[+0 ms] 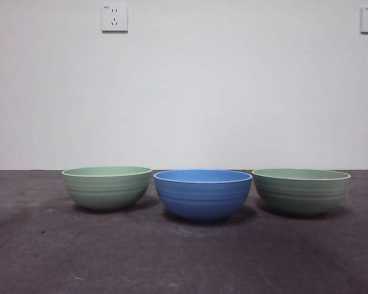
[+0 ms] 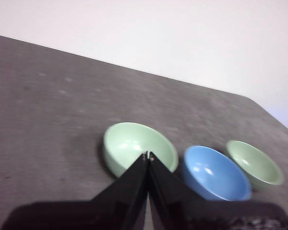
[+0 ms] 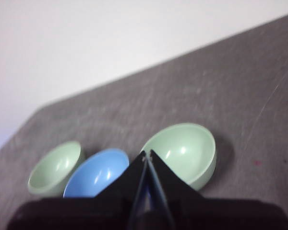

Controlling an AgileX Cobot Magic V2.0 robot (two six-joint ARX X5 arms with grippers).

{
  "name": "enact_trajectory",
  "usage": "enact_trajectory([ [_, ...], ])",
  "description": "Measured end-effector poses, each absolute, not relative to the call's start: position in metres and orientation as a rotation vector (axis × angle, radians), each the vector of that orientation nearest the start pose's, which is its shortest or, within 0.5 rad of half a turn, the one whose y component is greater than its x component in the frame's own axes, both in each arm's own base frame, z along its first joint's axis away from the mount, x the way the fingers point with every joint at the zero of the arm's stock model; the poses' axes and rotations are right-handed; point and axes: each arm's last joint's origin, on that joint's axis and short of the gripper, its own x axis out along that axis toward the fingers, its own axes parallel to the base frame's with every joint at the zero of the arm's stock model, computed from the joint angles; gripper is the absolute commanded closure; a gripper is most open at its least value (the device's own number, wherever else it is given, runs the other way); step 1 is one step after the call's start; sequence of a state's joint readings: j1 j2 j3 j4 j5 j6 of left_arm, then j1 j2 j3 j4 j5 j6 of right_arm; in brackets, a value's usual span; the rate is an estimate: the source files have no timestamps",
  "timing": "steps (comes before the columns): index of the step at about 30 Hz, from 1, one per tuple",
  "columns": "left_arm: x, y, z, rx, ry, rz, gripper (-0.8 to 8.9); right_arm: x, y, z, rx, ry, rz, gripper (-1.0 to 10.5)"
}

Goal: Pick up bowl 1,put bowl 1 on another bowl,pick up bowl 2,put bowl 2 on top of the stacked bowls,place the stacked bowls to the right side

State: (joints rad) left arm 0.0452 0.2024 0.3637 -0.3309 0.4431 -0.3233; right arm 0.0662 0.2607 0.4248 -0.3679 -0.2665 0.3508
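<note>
Plainly, nothing has been lifted yet: three bowls stand in a row on the dark grey table [image 1: 43, 257], none nested. Taking the blue ribbed bowl [image 1: 202, 194] as the landmark, one pale green bowl [image 1: 107, 187] sits just to its left, rims nearly meeting, and the other pale green bowl [image 1: 301, 190] sits just to its right — a layout that lets each arm reach its own green bowl and carry it inward onto the blue one.

The left gripper [image 2: 148, 155] is held well back from the left green bowl, jaws pressed together and holding nothing. The right gripper [image 3: 146, 154] is likewise well back from the right green bowl, jaws closed and empty. Both are moving — neither would need to cross the blue bowl.

On the wall behind, two white sockets [image 1: 114, 18] are mounted high.
</note>
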Motion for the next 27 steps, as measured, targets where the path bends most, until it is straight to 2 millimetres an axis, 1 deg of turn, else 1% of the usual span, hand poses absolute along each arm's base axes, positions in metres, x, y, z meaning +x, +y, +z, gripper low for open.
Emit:
enact_trajectory([
  [9, 0.096, -0.014, 0.284, -0.287, 0.428, -0.591, 8.20, 0.100, 0.018, 0.307, 0.185, 0.522, 0.442, 9.6],
  [12, 0.098, -0.015, 0.295, -0.260, 0.488, -0.641, 8.20, 0.104, 0.019, 0.321, 0.125, 0.614, 0.470, 9.6],
  [15, 0.100, -0.015, 0.303, -0.234, 0.560, -0.662, 8.20, 0.107, 0.020, 0.328, 0.080, 0.709, 0.489, 9.6],
  [18, 0.102, -0.015, 0.307, -0.211, 0.609, -0.673, 8.21, 0.110, 0.020, 0.329, 0.049, 0.778, 0.508, 9.6],
  [20, 0.103, -0.015, 0.308, -0.206, 0.628, -0.677, 8.21, 0.111, 0.021, 0.327, 0.038, 0.795, 0.513, 9.6],
  [23, 0.106, -0.015, 0.306, -0.198, 0.641, -0.682, 8.08, 0.113, 0.021, 0.327, 0.028, 0.802, 0.518, 9.2],
  [24, 0.107, -0.015, 0.306, -0.199, 0.645, -0.682, 7.81, 0.114, 0.021, 0.326, 0.028, 0.804, 0.518, 8.6],
  [25, 0.107, -0.015, 0.306, -0.199, 0.647, -0.682, 7.04, 0.114, 0.021, 0.326, 0.030, 0.807, 0.518, 7.8],
  [27, 0.107, -0.015, 0.306, -0.201, 0.649, -0.682, 4.86, 0.116, 0.021, 0.326, 0.039, 0.815, 0.514, 6.1],
])
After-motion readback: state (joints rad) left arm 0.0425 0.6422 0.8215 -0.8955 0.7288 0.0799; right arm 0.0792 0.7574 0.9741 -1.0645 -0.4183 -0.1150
